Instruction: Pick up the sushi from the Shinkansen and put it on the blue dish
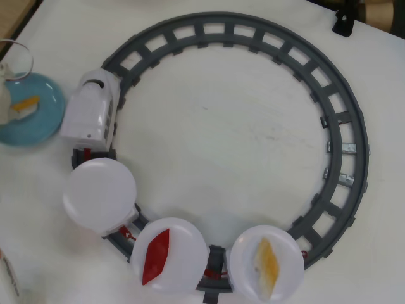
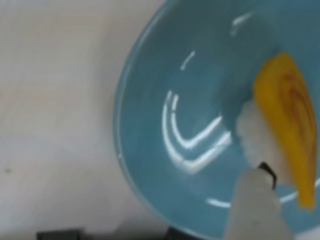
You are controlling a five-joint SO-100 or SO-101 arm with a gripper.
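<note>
The sushi [image 1: 25, 104], orange-yellow with ridged lines over a white base, lies on the blue dish [image 1: 44, 117] at the left edge of the overhead view. In the wrist view the sushi [image 2: 287, 115] fills the right side of the blue dish [image 2: 150, 125]. One translucent fingertip [image 2: 255, 200] of my gripper [image 2: 272, 182] touches its white base; the other finger is out of frame. My gripper [image 1: 5, 101] shows only as a pale shape at the overhead view's left edge. The white Shinkansen [image 1: 92, 111] stands on the track beside the dish.
A grey ring track [image 1: 345, 126] covers most of the table. Behind the engine ride three white plates: one empty [image 1: 99, 193], one with a red pointed piece [image 1: 156, 256], one with a paler orange piece [image 1: 267, 261]. A black object [image 1: 345, 22] sits top right.
</note>
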